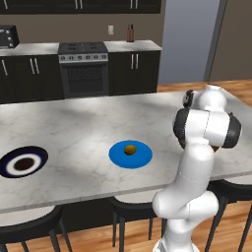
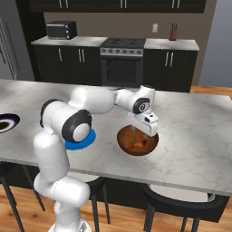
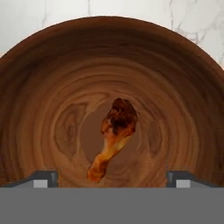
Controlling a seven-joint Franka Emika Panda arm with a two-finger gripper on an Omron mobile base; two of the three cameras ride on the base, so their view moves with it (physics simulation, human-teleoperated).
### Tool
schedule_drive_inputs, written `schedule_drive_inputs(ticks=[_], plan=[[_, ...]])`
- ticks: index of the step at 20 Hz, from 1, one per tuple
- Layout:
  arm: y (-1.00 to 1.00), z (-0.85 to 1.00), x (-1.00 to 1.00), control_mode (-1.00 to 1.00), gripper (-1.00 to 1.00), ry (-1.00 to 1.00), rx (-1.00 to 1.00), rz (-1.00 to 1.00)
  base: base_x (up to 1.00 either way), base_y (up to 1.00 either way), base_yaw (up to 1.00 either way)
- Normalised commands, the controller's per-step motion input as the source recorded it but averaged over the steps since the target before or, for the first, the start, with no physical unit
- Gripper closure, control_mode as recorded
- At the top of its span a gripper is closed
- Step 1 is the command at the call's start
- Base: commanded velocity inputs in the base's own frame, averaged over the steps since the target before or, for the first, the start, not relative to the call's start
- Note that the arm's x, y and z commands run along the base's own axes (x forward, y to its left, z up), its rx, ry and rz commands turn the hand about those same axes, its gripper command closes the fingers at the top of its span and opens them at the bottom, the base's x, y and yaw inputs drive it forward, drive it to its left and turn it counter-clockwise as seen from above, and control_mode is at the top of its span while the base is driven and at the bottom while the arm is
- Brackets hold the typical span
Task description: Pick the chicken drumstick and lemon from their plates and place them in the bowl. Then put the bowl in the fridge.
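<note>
White-marbled table (image 1: 74,123) carries everything. Claw (image 3: 112,178), jaws spread wide and empty, hangs over the deep brown wooden bowl (image 3: 52,87); the glossy reddish-brown chicken drumstick (image 3: 114,133) lies inside, so that half looks done. Next comes the olive-yellow lemon (image 1: 130,149) on the bright blue plate (image 1: 118,158), seen from the left base view.

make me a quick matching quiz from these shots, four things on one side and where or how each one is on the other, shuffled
Things:
1. chicken drumstick
2. lemon
3. navy plate
4. gripper

Places or states:
A. on the bright blue plate
B. open, above the wooden bowl
C. bare, at the counter's left end
D. lying in the bottom of the bowl

Pairs: 1-D, 2-A, 3-C, 4-B
</note>
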Motion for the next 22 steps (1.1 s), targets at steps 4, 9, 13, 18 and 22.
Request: schedule_drive_inputs(ticks=[4, 9, 13, 18, 22], plan=[[0.49, 0.3, -0.41, -1.0, -1.0, -0.26, -0.11, 0.02, 0.0, 0.0, 0.0], [0.57, 0.25, -0.39, -1.0, -1.0, -0.31, -0.15, 0.08, 0.0, 0.0, 0.0], [0.7, 0.24, -0.28, -1.0, -1.0, -0.29, -0.21, 0.1, 0.0, 0.0, 0.0], [0.73, 0.19, -0.14, -1.0, -1.0, -0.19, -0.15, 0.11, 0.0, 0.0, 0.0], [0.75, 0.14, -0.04, -1.0, -1.0, -0.1, -0.07, 0.07, 0.0, 0.0, 0.0]])
